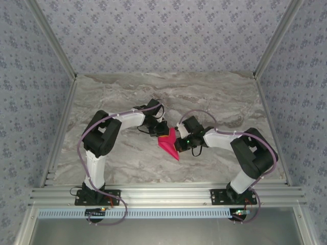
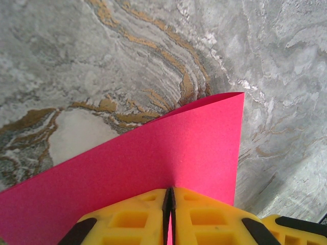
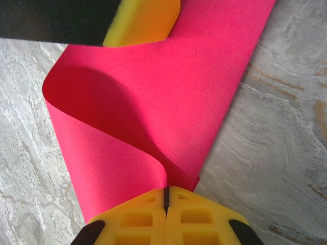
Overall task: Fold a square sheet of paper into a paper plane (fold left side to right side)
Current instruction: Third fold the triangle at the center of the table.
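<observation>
The marble table [image 1: 127, 163] is occupied at its centre by both arms, which meet there from the left and the right. Between them the square sheet of paper [image 1: 169, 143] is held, lifted at its far part, with one corner pointing toward the near edge. Whether that corner rests on the table cannot be told from above.

The left gripper [image 2: 169, 198] is clamped on the sheet [image 2: 153, 163]. Its yellow jaws are pressed together with the pink paper pinched between them. The right gripper [image 3: 166, 195] is likewise clamped on the sheet [image 3: 168, 92], its jaws together where the paper layers overlap.

In the right wrist view the sheet is curled over in a soft loop at the left. A rounded bend is shown, not a sharp crease. One yellow finger [image 3: 143, 23] of the left gripper is seen at the far part of the sheet.

The left-to-right fold is judged to be under way. One side is carried over the other, but nothing is flattened or creased yet. The edges are to be aligned and the fold pressed down. All later folds are also left to do, as no dart shape is present.
</observation>
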Robot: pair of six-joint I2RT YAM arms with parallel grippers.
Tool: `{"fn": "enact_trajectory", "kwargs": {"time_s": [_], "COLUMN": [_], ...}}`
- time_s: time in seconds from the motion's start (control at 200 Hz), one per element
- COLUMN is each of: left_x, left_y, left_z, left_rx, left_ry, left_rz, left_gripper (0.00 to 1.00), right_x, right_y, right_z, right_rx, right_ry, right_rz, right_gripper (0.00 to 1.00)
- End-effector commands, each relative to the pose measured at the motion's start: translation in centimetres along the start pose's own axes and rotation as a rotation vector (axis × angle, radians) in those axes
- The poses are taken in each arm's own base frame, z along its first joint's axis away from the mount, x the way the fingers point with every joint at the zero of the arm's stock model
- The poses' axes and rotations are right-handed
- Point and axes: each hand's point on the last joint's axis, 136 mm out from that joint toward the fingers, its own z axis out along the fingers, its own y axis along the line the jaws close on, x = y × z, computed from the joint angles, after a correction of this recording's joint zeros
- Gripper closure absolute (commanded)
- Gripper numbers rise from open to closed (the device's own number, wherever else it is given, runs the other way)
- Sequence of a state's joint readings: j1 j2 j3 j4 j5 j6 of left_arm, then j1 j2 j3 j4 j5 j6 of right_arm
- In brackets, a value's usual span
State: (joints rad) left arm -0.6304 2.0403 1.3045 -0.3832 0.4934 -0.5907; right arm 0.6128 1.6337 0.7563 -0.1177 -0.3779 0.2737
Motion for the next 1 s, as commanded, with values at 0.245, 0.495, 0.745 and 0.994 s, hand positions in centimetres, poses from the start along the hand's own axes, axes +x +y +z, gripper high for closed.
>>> {"fn": "enact_trajectory", "kwargs": {"time_s": [0.245,0.495,0.745,0.994], "left_x": [0.5,-2.5,-1.4,3.7], "left_y": [-0.1,-2.0,-2.5,-4.0], "left_z": [-0.8,-5.1,-8.2,-7.0], "left_rx": [-0.060,-0.031,0.027,0.191], "left_ry": [0.033,-0.046,-0.099,-0.064], "left_rz": [0.032,0.066,0.057,0.036], "left_gripper": [0.83,0.71,0.81,0.88], "right_x": [3.4,5.0,4.9,4.8], "right_y": [-1.8,-2.1,-2.0,-2.0], "right_z": [0.8,1.1,1.0,1.0], "right_rx": [0.081,0.087,0.086,0.090], "right_ry": [0.143,0.195,0.202,0.206], "right_rz": [0.028,0.033,0.021,0.016], "right_gripper": [1.00,1.00,1.00,1.00]}}
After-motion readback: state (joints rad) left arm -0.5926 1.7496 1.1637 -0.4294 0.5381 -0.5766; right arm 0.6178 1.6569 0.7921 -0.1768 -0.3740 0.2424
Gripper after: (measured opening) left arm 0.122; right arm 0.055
